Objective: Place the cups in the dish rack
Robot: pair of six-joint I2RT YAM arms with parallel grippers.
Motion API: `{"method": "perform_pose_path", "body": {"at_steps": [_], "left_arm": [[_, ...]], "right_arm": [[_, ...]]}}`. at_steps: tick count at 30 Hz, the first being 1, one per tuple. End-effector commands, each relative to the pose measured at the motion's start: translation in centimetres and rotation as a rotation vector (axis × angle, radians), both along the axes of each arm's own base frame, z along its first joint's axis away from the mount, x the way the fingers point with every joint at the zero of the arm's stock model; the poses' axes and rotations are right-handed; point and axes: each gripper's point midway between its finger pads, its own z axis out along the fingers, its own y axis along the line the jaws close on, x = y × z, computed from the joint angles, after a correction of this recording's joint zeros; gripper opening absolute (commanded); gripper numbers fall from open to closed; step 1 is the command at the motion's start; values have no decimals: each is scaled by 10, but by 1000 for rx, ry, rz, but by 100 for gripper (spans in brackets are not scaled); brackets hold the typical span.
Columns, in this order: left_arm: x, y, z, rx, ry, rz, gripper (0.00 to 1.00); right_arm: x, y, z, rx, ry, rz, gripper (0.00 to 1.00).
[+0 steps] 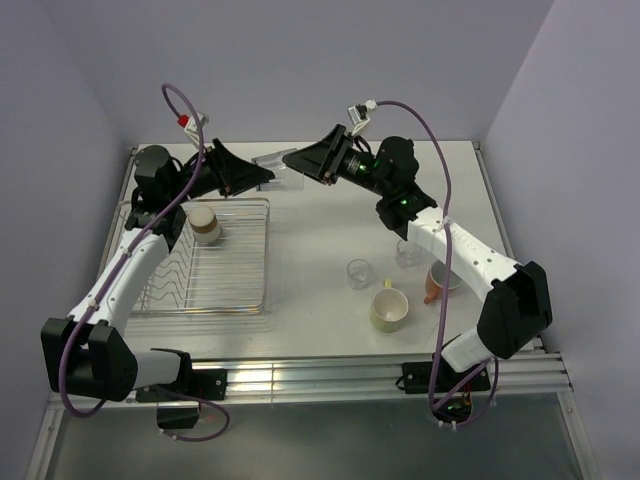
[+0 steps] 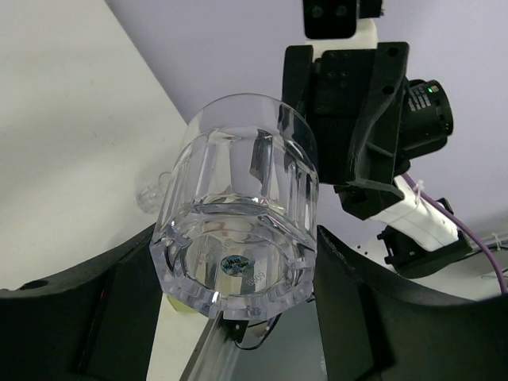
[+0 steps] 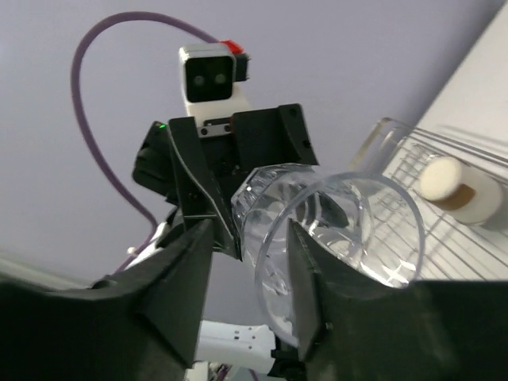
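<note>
A small round blue sticker [image 2: 236, 263] sits on the base of the clear faceted glass tumbler [image 2: 238, 214]; its writing is too small to read. The left tool [image 2: 236, 246] grips this tumbler sideways in the air above the far end of the white table [image 1: 320, 225], beyond the silver wire dish rack [image 1: 268, 262]. The right tool [image 3: 248, 230] faces it, jaws parted loosely around the rim. A brown-and-cream cup [image 1: 204, 224] lies in the rack. Two clear glasses [image 1: 359, 272], a pale yellow-green mug [image 1: 389, 310] and a salmon-orange mug [image 1: 437, 282] stand by the right arm.
</note>
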Motion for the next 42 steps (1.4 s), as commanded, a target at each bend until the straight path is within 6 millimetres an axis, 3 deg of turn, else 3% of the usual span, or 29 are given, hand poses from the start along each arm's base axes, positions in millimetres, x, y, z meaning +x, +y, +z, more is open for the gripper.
{"method": "perform_pose_path", "body": {"at_steps": [1,4,6,7,10,11,13,14,15,18,21,31,42], "left_arm": [[-8,5,39,23,-143,49,0],[-5,10,37,67,-133,92,0],[-2,14,39,99,-157,124,0],[-1,17,30,129,-103,141,0],[11,29,26,209,-96,229,0],[16,38,8,270,-17,288,0],[26,54,3,372,-25,370,0],[25,63,-14,438,39,406,0],[36,80,-22,518,38,493,0],[42,109,-50,674,106,602,0],[46,120,-67,757,145,626,0],[57,130,-104,879,230,612,0],[66,108,-130,976,264,550,0]], "right_arm": [[-1,-19,13,-26,-70,-113,53],[2,-33,7,-43,-62,-185,61],[5,-44,2,-61,-47,-246,62],[7,-49,-1,-77,-43,-272,62],[16,-69,-16,-156,-8,-393,63],[18,-74,-18,-179,-5,-424,63],[24,-89,-31,-270,8,-503,63],[26,-93,-36,-302,13,-523,63],[25,-98,-41,-343,29,-537,63],[28,-107,-53,-434,20,-570,63],[31,-110,-62,-484,25,-582,63],[35,-102,-79,-549,37,-532,63],[37,-97,-91,-575,47,-505,63]]}}
